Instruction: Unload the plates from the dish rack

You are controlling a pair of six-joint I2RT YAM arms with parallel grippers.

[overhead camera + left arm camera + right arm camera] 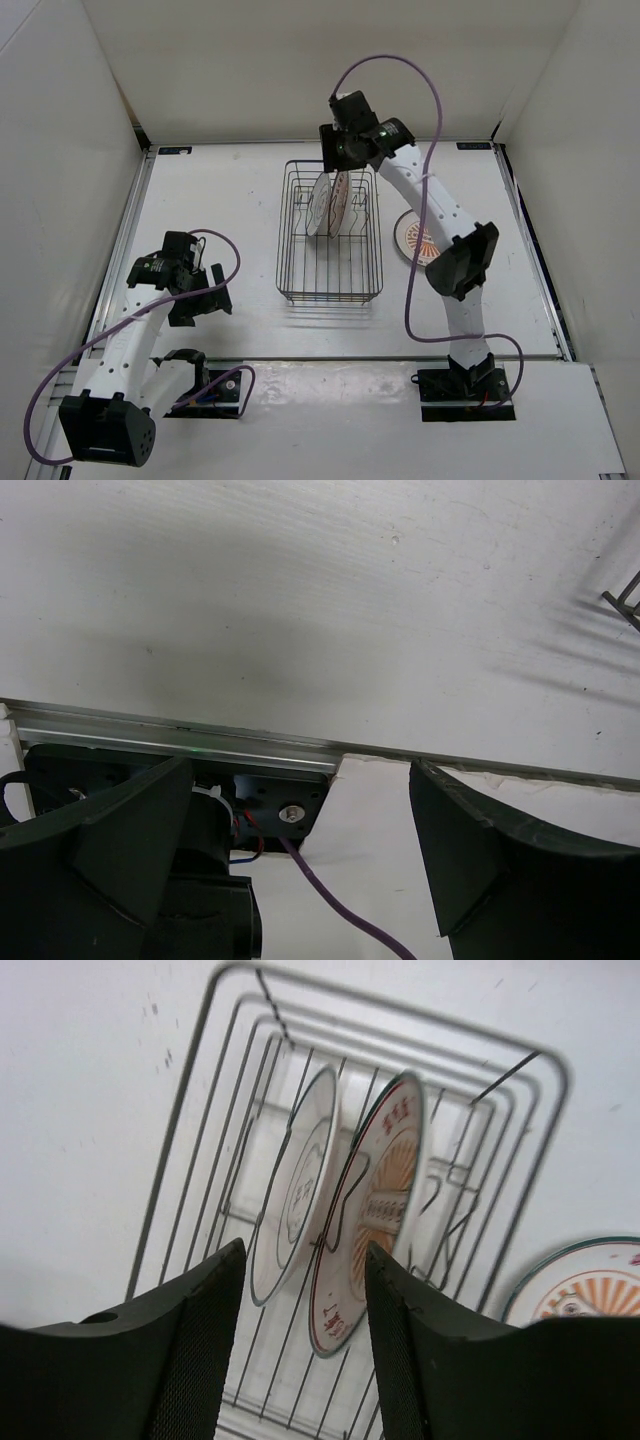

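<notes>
At the lower left of the top view the left gripper [205, 300] hangs over the tabletop [220, 200] with its jaws spread fully wide and nothing between them. In the middle stands the dish rack [330, 297], with a pale plate [319, 207] and an orange-centred plate [340, 205] upright on edge in its far half, side by side. Just above them is the right gripper [333, 172], partly open and holding nothing. Right of the rack a third plate [412, 240] lies flat, partly hidden by the right arm.
</notes>
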